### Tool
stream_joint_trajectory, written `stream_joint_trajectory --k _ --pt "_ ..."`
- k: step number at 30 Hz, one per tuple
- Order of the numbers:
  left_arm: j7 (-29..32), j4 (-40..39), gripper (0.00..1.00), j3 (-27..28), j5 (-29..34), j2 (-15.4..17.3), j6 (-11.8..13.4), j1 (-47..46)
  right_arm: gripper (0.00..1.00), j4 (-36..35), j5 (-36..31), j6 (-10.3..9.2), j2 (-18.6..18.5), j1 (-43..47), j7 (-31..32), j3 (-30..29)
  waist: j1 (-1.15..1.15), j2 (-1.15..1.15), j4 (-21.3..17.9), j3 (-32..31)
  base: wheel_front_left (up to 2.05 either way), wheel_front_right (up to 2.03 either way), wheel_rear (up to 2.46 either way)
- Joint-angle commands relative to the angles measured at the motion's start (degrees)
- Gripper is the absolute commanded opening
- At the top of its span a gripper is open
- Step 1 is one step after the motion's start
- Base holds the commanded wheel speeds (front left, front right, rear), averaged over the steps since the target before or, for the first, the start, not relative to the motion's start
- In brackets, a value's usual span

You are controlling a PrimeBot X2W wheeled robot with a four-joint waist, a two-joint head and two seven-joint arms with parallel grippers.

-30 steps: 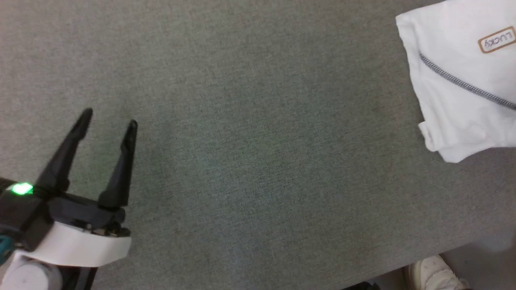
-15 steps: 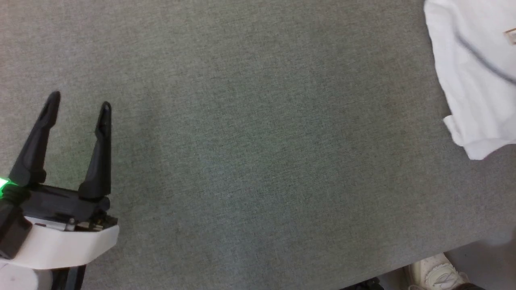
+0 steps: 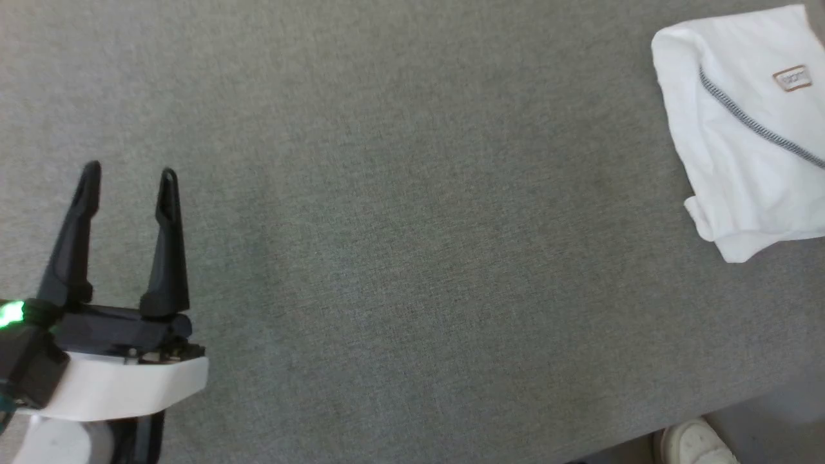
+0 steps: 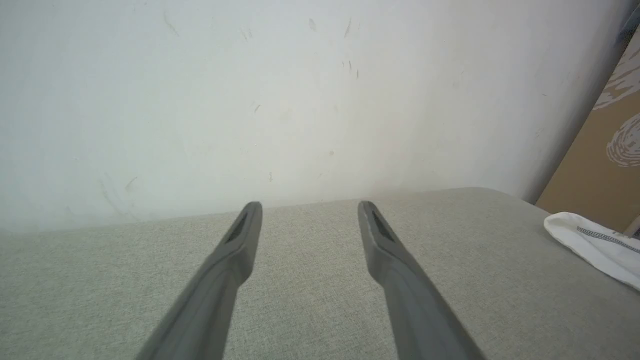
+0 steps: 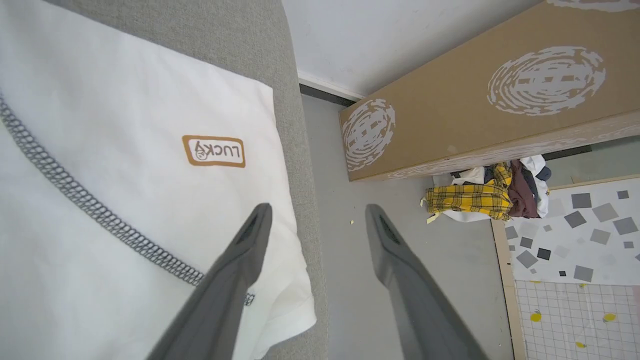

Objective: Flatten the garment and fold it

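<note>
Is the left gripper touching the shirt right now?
Apart. In the head view the left gripper sits lower left, the garment far right, bare grey surface between them.

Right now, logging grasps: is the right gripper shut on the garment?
No, the right gripper stands open, fingers apart above the edge of the garment.

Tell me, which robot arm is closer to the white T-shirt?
Right. The right gripper hangs over the edge of the white thin-fabric T-shirt; the left gripper is far across the grey fabric surface.
</note>
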Motion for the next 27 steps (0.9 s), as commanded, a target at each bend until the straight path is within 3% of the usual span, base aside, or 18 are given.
stream_joint_trajectory --k 1,9,21,27 --pt "-0.4 0.7 1.0 -0.2 -0.4 -0.9 0.2 0.7 1.0 -0.3 0.1 -0.13 0.3 1.3 -0.7 0.0 0.0 0.0 0.5 -3.9 0.0 0.0 0.0" --pt "-0.7 3.1 1.0 -0.2 -0.5 -7.1 -0.4 3.3 1.0 -2.8 3.3 -0.13 3.9 7.9 -7.9 -2.5 0.0 0.0 4.1 -13.1 0.0 0.0 0.0" --pt "-0.8 5.5 1.0 3.7 0.5 -15.8 -4.0 9.3 1.0 -14.1 8.0 -0.13 17.2 20.6 -21.5 -5.2 0.0 0.0 10.0 -21.6 0.0 0.0 0.0" --pt "-0.8 8.3 1.0 4.9 2.6 -18.0 -5.6 10.5 1.0 -17.2 8.3 -0.13 21.8 24.7 -26.9 -3.6 0.0 0.0 11.7 -24.1 0.0 0.0 0.0"
